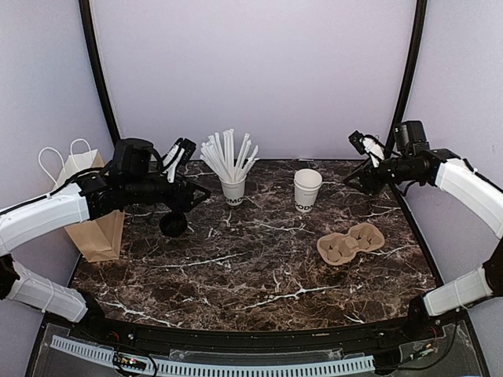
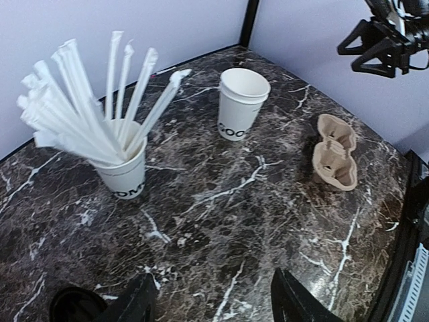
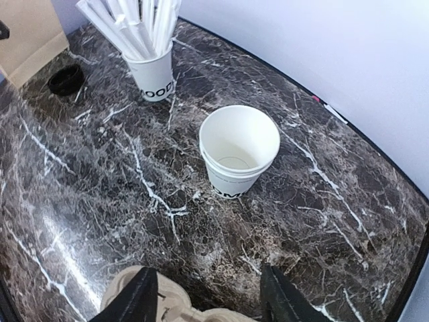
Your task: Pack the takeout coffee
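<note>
On the marble bench (image 1: 259, 275) the takeout cup (image 1: 307, 189) sits lidless back-right, its black lid (image 1: 173, 225) lying over by the left end effector (image 2: 214, 278), which hangs wide and empty like the right end effector (image 3: 208, 272), so I'd guess the cup is first: grab that cup squarely.

The dark marble-look table (image 1: 259, 275) is smooth and shiny. The empty white paper cup (image 1: 307, 192) is matt. The tan cardboard tray (image 1: 350, 243) looks rough.

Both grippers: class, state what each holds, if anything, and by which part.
Nothing is held: left gripper and right gripper both hang open and empty.
</note>
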Robot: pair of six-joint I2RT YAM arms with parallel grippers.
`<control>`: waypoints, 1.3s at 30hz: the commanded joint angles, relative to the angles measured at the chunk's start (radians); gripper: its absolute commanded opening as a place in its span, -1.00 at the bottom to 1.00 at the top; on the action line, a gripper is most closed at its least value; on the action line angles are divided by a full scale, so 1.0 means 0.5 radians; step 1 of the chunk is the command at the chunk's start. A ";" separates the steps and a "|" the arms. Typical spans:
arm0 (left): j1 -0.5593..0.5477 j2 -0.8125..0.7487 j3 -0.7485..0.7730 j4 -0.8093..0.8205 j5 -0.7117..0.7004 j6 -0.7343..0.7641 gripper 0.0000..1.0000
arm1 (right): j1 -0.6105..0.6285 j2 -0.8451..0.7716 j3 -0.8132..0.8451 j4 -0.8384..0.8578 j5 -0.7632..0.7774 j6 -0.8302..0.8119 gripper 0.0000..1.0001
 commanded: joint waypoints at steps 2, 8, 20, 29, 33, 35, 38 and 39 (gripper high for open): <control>-0.184 0.104 0.228 -0.314 0.090 -0.078 0.23 | 0.128 0.132 0.238 -0.129 0.059 -0.184 -0.02; -0.262 0.209 0.218 -0.319 0.093 -0.090 0.28 | 0.243 0.380 0.539 -0.139 0.196 -0.146 -0.20; -0.279 0.417 0.100 0.038 0.255 -0.423 0.84 | 0.440 1.162 1.326 -0.637 0.404 -0.112 -0.13; -0.301 0.472 0.137 0.024 0.294 -0.441 0.82 | 0.461 1.482 1.602 -0.777 0.491 -0.043 -0.24; -0.309 0.491 0.121 0.048 0.289 -0.452 0.81 | 0.470 1.510 1.626 -0.827 0.428 -0.070 -0.26; -0.311 0.504 0.120 0.056 0.290 -0.460 0.81 | 0.482 1.513 1.618 -0.838 0.408 -0.090 -0.25; -0.319 0.524 0.125 0.056 0.293 -0.465 0.80 | 0.494 1.526 1.622 -0.861 0.410 -0.105 -0.27; -0.323 0.528 0.125 0.056 0.297 -0.467 0.80 | 0.496 1.532 1.624 -0.866 0.407 -0.113 -0.30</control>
